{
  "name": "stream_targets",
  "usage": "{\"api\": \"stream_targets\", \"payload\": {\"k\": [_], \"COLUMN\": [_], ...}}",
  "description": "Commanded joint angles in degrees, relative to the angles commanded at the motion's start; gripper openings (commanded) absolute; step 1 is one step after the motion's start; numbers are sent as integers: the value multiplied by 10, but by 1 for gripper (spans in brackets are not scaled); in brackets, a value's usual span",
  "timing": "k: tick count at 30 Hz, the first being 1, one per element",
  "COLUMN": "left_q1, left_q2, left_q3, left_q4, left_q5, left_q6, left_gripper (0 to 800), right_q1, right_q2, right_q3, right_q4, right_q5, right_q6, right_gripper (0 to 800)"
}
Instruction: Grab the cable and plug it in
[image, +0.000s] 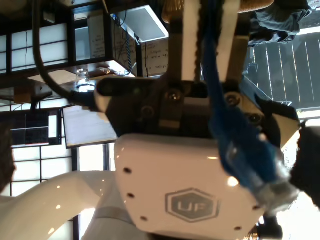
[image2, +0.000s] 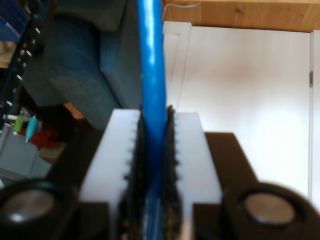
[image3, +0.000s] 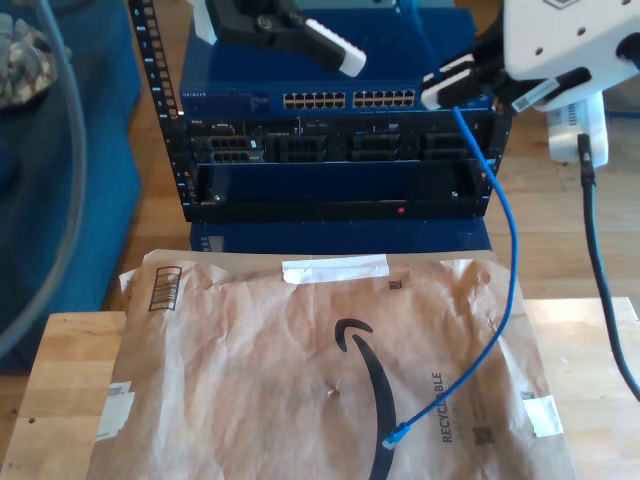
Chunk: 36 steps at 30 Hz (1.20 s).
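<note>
Exterior view: the cable (image3: 512, 250) hangs from my second gripper (image3: 445, 88), in front of the rack (image3: 330, 150), down to a loose plug (image3: 397, 435) lying on the brown paper mailer (image3: 250, 350) on the table (image3: 60, 370). In the second wrist view that gripper (image2: 154, 150) is clamped tight on the cable (image2: 152, 65). In the first wrist view the cable (image: 215, 90) runs between the fingers of my first gripper (image: 209, 40), though I cannot tell whether they pinch it

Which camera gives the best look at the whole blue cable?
The exterior view: the cable hangs from a gripper down to its loose plug. The wrist views give only short close stretches, one with a plug.
</note>
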Motion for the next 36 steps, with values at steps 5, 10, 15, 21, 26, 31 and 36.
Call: {"api": "stream_targets", "payload": {"k": [5,10,15,21,26,31,36], "left_q1": [1,2,2,4,4,6,7], "left_q2": [5,5,5,5,5,4,4], "left_q3": [-1,0,0,0,1,10,21], "left_q4": [0,0,1,1,3,4,4], "left_q5": [0,-1,-4,-5,-8,-26,-36], "left_q6": [-2,-2,-2,-3,-4,-3,-2], "left_gripper": [746,655,540,434,390,325,300], "right_q1": [4,4,4,5,6,6,6], "right_q2": [1,1,1,0,-1,-2,-2], "right_q3": [0,0,0,0,0,0,0], "right_q4": [-18,-18,-18,-18,-25,-28,-28], "right_q5": [-8,-9,-9,-8,-7,-6,-5], "right_q6": [1,1,1,1,1,1,1], "right_gripper": [3,3,3,3,3,3,3]}}
